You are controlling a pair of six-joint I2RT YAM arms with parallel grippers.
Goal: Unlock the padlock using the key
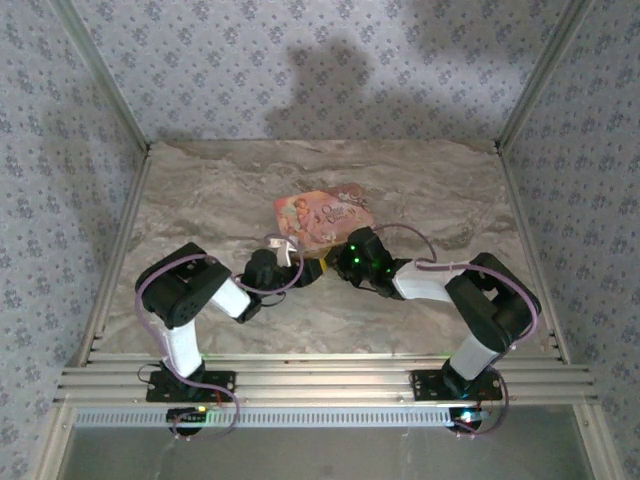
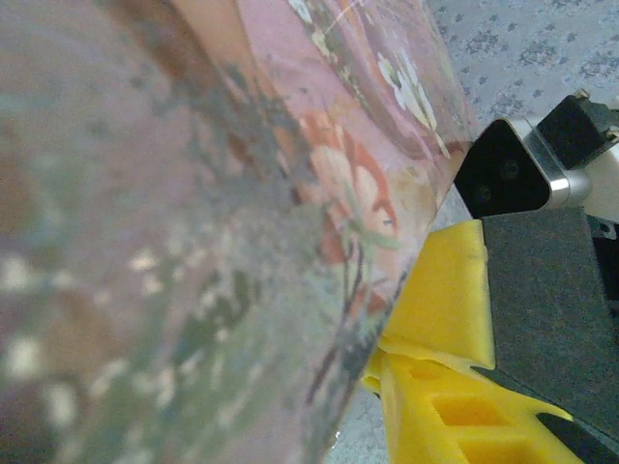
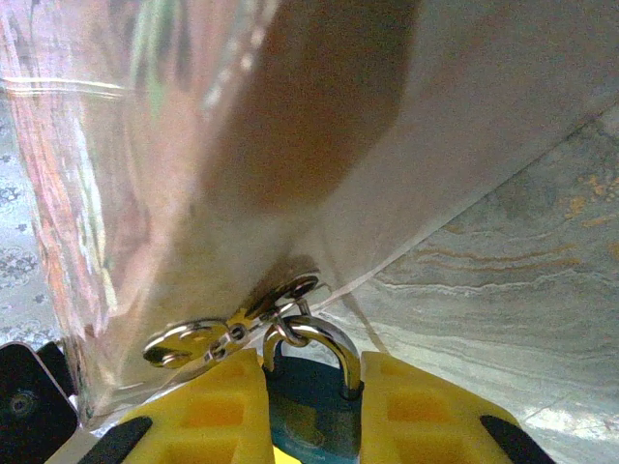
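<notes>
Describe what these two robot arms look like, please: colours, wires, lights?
Both the left arm and right arm have chunky black joint housings joined by white links, on black bases bolted to a ribbed aluminium rail. Thin lilac cables loop along them. Small green lights glow near the right wrist. The right gripper has yellow plastic fingers with black pads.

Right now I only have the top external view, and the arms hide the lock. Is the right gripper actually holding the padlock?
Observer: Yes. In the right wrist view the right gripper is closed on the padlock, gripping its blue body.
Operator: Is the shackle free of the box?
Observer: No. The shackle is hooked through a small metal ring at the pink box edge.
Operator: Can you see the key?
Observer: Not for certain. A flat round metal tab hangs beside the shackle, but I cannot tell whether it is the key.
</notes>
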